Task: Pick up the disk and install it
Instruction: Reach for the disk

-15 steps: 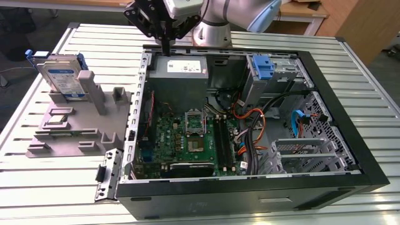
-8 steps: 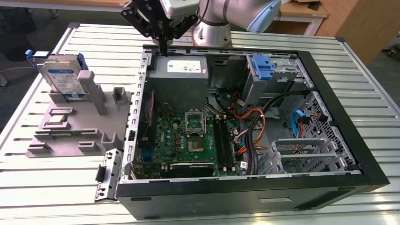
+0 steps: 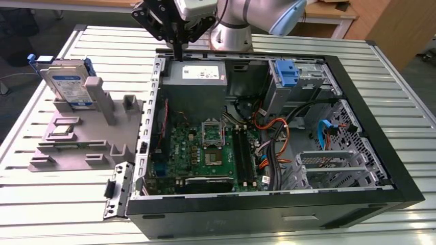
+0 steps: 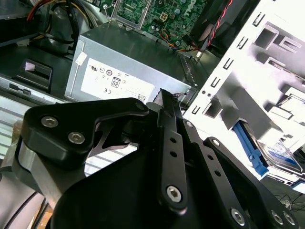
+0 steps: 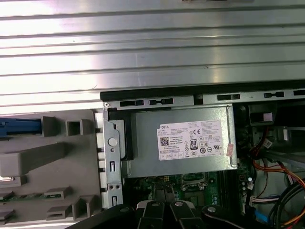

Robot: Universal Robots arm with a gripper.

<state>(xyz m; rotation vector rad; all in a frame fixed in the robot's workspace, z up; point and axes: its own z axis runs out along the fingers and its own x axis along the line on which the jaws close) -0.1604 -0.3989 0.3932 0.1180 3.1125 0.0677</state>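
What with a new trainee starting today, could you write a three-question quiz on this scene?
1. True or false: the disk already sits inside the computer case.
2. The gripper hangs nearest to: A) the power supply; B) the motherboard; C) the disk.
3. Fill in: the carrier bracket framing the disk is ____.

Key
1. False: it stands upright in the grey fixture outside the case, at the exterior view's left.
2. A.
3. Blue.
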